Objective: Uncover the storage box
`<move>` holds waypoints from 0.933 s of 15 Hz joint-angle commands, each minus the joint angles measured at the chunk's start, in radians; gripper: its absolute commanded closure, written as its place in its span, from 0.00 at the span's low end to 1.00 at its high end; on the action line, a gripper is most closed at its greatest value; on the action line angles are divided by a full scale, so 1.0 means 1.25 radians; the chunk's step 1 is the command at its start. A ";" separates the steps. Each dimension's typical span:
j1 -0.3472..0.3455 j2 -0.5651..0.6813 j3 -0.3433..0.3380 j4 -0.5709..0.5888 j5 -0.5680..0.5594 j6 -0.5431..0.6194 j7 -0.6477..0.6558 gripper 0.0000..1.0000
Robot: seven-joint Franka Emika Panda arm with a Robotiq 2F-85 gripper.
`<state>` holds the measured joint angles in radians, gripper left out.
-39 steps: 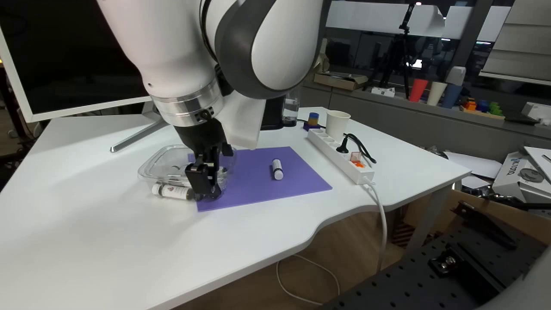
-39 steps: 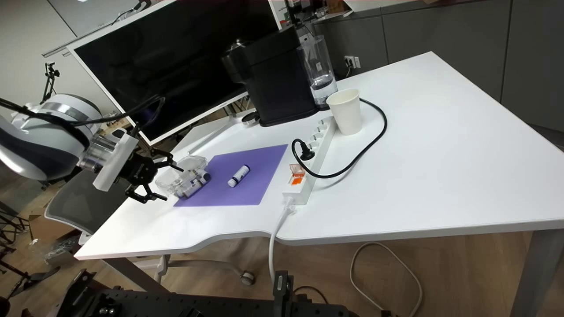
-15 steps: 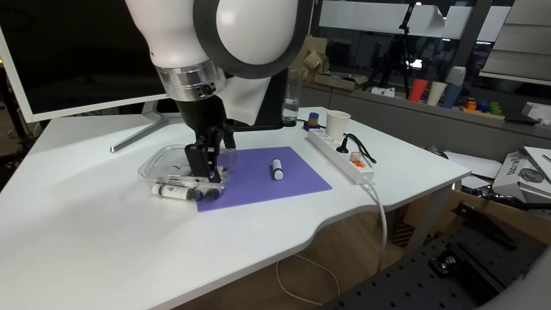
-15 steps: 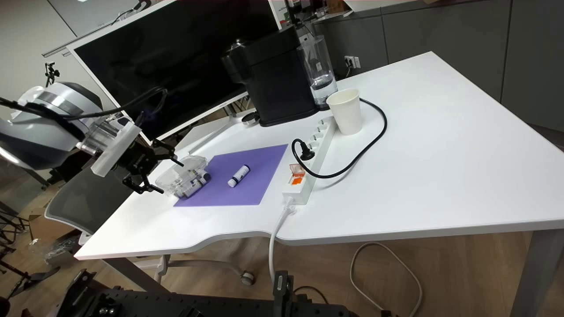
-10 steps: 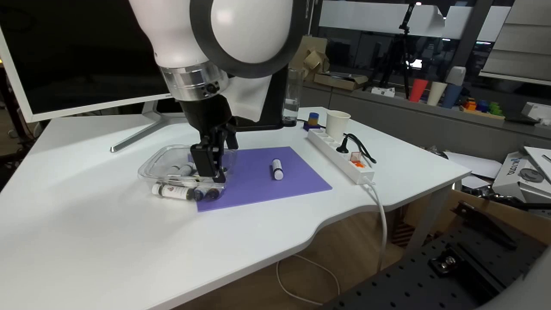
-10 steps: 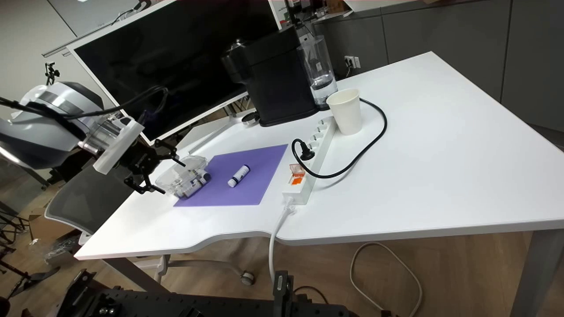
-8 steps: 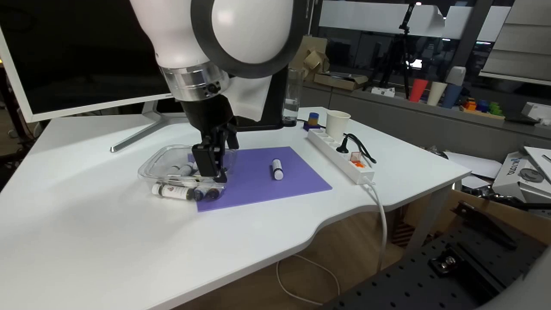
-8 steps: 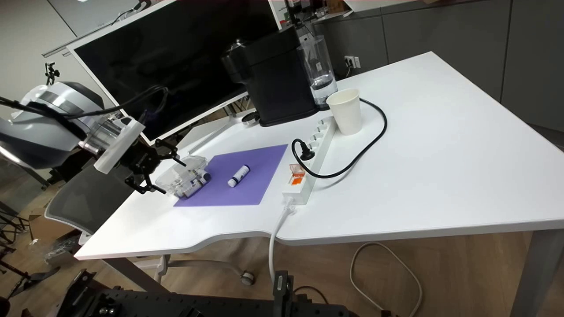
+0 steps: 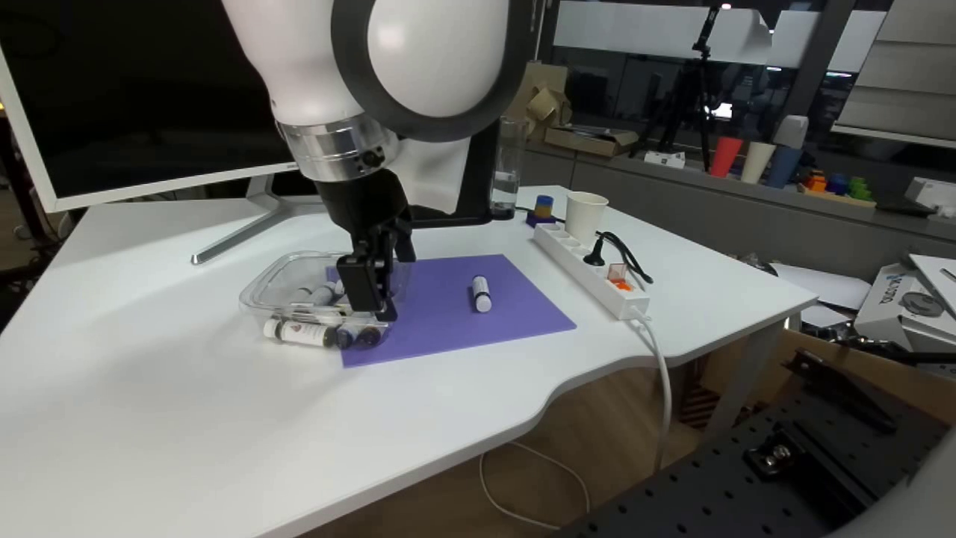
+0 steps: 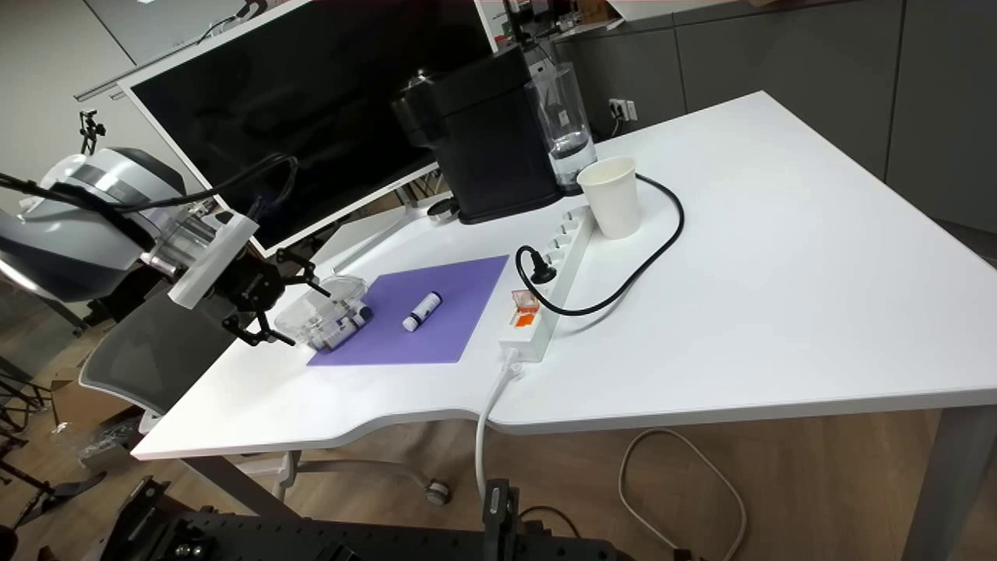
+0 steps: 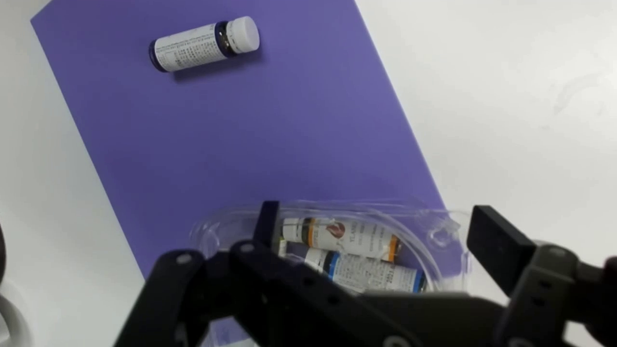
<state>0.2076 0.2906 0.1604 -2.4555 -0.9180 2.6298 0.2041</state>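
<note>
The storage box is a see-through plastic box with rounded corners. It shows in both exterior views (image 9: 270, 290) (image 10: 343, 288) and in the wrist view (image 11: 411, 240), partly over the purple mat's edge. Several small labelled bottles (image 11: 354, 237) show through it. A white bottle (image 9: 299, 333) lies along its near side; I cannot tell whether that one is inside or beneath. My gripper (image 11: 378, 222) is open, its fingers wide apart over one end of the box, with nothing held. It shows in both exterior views (image 9: 387, 291) (image 10: 310, 318). Whether a finger touches the box is unclear.
The purple mat (image 9: 463, 314) carries a loose white-capped bottle (image 9: 481, 293). A white power strip (image 9: 590, 269) and a paper cup (image 9: 584, 215) stand beyond it. A tall black box (image 10: 498, 140) and the monitor's stand foot (image 9: 243, 235) are at the back.
My gripper has risen a little from low at the box's near end, then shifted slightly and dipped again over the last second. It stays open. The box and bottles have not moved.
</note>
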 commanded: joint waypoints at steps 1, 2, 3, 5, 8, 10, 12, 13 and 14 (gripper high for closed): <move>0.016 0.004 -0.016 0.014 -0.014 -0.006 0.003 0.00; 0.010 0.005 -0.010 0.016 -0.031 -0.005 0.014 0.00; 0.011 0.007 -0.012 0.018 -0.037 -0.005 0.016 0.00; 0.011 0.010 -0.013 0.022 -0.051 -0.005 0.019 0.00; 0.012 0.017 -0.018 0.028 -0.076 -0.004 0.029 0.00; 0.012 0.020 -0.022 0.031 -0.094 -0.001 0.036 0.00; 0.013 0.025 -0.024 0.036 -0.108 0.000 0.043 0.00; 0.013 0.027 -0.026 0.039 -0.120 0.004 0.051 0.00; 0.016 0.026 -0.029 0.041 -0.135 0.011 0.068 0.00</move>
<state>0.2116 0.3134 0.1427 -2.4276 -1.0322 2.6340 0.2209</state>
